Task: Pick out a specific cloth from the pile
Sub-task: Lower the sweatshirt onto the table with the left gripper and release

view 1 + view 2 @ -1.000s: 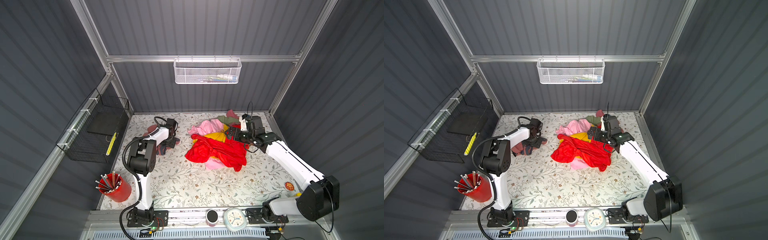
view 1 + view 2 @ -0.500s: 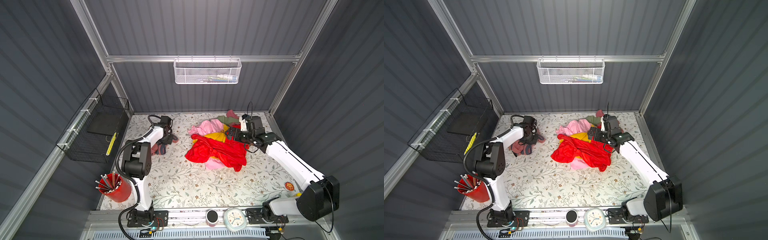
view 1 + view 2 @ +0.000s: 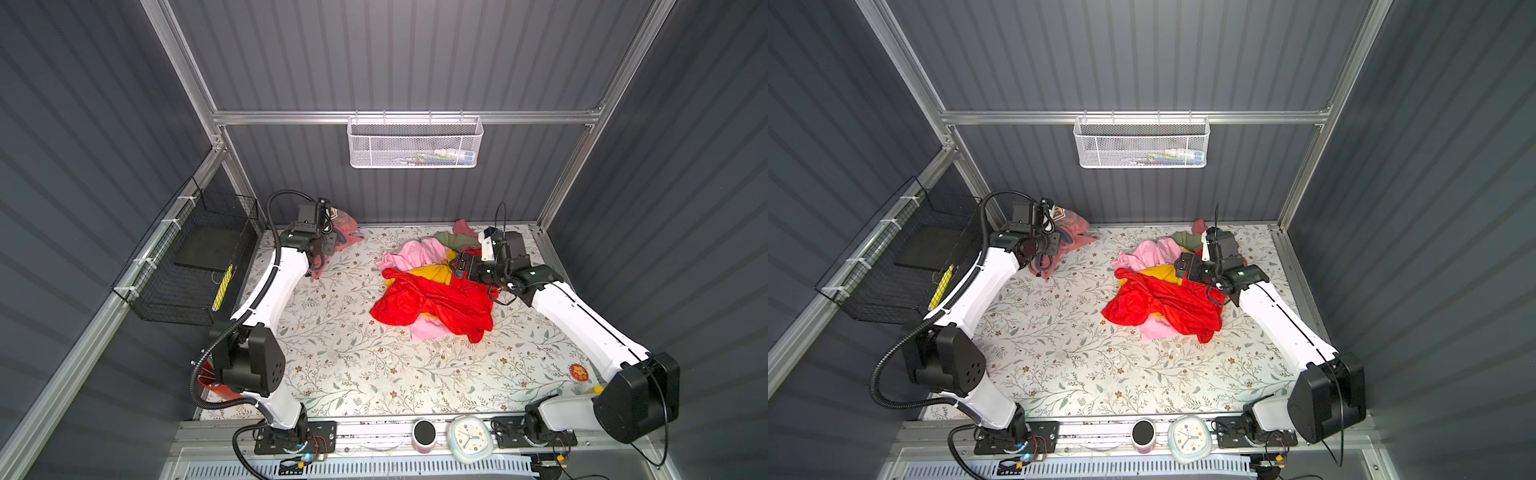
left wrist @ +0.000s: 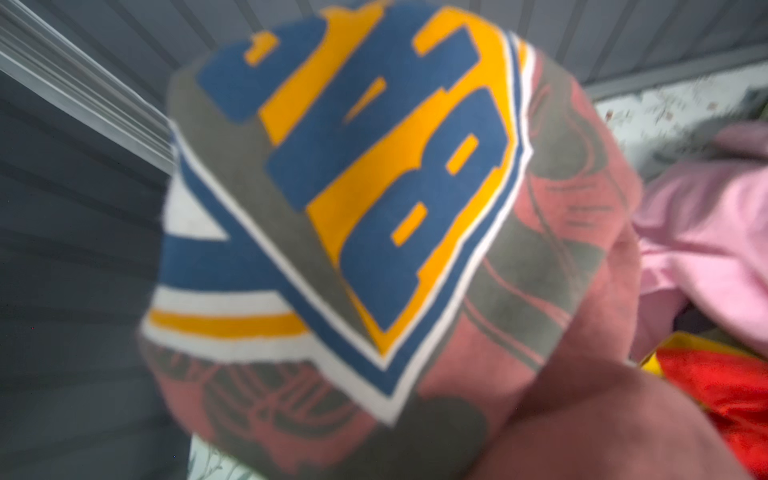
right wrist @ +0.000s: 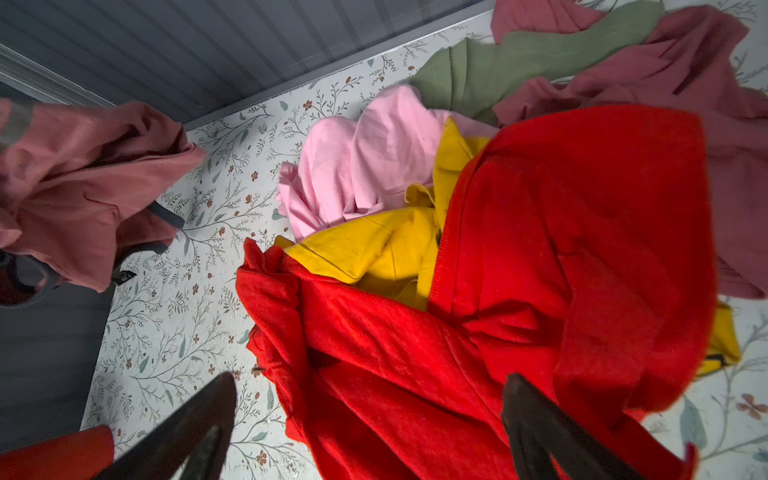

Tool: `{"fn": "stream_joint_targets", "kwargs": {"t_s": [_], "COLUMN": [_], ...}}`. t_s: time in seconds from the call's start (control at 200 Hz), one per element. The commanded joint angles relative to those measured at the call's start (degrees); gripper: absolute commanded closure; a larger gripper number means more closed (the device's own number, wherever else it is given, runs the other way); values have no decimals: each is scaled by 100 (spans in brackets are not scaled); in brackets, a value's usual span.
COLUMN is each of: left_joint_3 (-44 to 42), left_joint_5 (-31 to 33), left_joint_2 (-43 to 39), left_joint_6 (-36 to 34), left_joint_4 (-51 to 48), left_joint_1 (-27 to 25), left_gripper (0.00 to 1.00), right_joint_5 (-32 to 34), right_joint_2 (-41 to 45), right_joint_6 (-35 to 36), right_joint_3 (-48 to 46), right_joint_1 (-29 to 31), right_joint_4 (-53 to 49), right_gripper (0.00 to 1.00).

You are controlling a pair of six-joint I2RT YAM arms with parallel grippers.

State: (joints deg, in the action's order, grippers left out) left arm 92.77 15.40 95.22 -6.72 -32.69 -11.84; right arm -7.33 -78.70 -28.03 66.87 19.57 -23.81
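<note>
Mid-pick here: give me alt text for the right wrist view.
The right gripper hangs open over the pile, bright red garment on top of yellow, pink and green ones. Apart from it, the salmon cloth hangs over the floral table.

**Print blurred, jaws buried in fabric**

The left wrist view is swamped. The cloth (image 4: 374,249) fills it, soft with blur, and a fold cuts off its blue-and-yellow lettering. The left gripper (image 3: 326,245), well apart from the pile (image 3: 432,291), has its jaws hidden in that fabric. Over the pile, the right gripper (image 5: 368,380) shows only jaw tips, the rest cut off by the frame's edge. Beyond the pile, the mesh basket (image 3: 415,141) holds items too small to name.
</note>
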Motion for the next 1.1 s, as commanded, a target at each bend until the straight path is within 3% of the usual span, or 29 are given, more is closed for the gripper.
{"fn": "stream_joint_targets", "kwargs": {"t_s": [0.0, 0.09, 0.27, 0.41, 0.57, 0.816, 1.096], "left_joint_3": [407, 501, 128, -654, -1850, -2255, -2647], "left_joint_5": [-96, -382, -104, 263, 152, 188, -13], "left_joint_2": [-164, -77, 234, 391, 565, 1149, 1236], "left_joint_6": [-35, 120, -268, -696, -1240, -1687, -1653], "left_joint_4": [327, 440, 998, 1860, 3252, 3480, 3395], "left_joint_1": [173, 386, 445, 445, 445, 445, 432], "left_gripper": [100, 100, 100, 100, 100, 100, 100], "right_joint_5": [-27, -31, -9, 40, 94, 148, 184], "right_joint_2": [71, 63, 75, 119, 118, 260, 326], "right_joint_6": [17, 23, 38, 61, 97, 87, 49], "right_joint_3": [1, 10, -7, -32, -88, -275, -372], "right_joint_1": [44, 47, 64, 64, 64, 64, 64], "right_joint_4": [70, 70, 69, 43, 44, 94, 87], "right_gripper": [1, 1, 1, 1, 1, 1, 1]}}
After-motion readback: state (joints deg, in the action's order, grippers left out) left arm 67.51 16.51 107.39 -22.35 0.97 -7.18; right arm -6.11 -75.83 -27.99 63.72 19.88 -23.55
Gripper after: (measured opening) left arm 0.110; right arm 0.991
